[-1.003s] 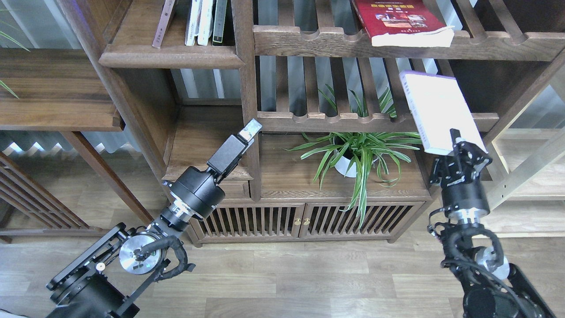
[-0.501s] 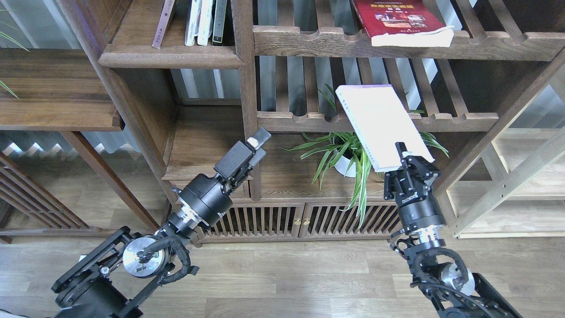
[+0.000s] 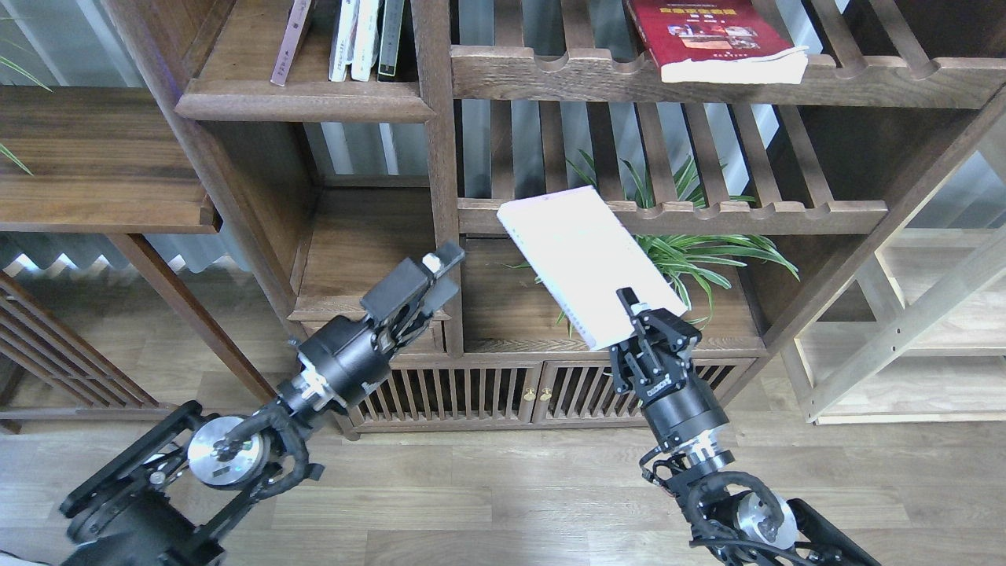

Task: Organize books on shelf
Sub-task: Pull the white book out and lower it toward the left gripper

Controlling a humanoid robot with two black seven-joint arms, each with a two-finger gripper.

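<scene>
On the far left, the solid dark-brown shelf (image 3: 306, 101) with the rounded front edge already carries a few upright books (image 3: 361, 39) at the top of the head view. Below it the left pincer (image 3: 435, 271) has dropped a little and tipped flatter over the last second; its fingers look slightly parted and nothing is between them.

The main change is in the middle. The white paperback (image 3: 585, 263) has travelled from the far right, in front of the slatted rails, across to the centre, where it now partly covers the potted plant (image 3: 699, 251). The right pincer (image 3: 640, 318) is clamped on the book's lower corner, holding it tilted with the cover facing up. This reads as a carry toward the left arm or the solid shelf, with placement not yet done.

Upper right, the red book (image 3: 715, 35) lies flat on the slatted shelf (image 3: 707, 79), unmoved, so it seems yet to be sorted.
</scene>
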